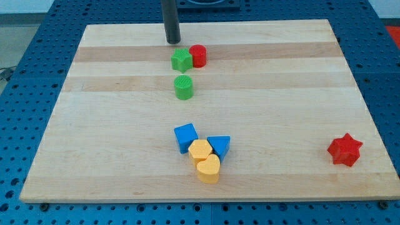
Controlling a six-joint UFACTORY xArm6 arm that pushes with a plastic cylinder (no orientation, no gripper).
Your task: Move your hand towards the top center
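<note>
My tip sits near top center, just above green block (light, would slide easily); no fingers, nothing held

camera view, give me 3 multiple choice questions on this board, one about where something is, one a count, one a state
1. Where is the red star?
A. near the view's bottom right
B. at the view's top left
C. touching the green blocks

2. How many blue blocks are on the board?
A. one
B. two
C. four

3. How does my tip stand relative to the blocks?
A. pressed against a yellow block
B. resting on the red star
C. just above the green block beside the red cylinder, near the view's top centre, with a small gap

Answers:
1. A, the star sits alone by the lower right part of the board.
2. B, a blue cube and a blue triangle flank the yellow blocks.
3. C, bare wood shows between the tip and the upper green block, which touches the red cylinder.
</note>
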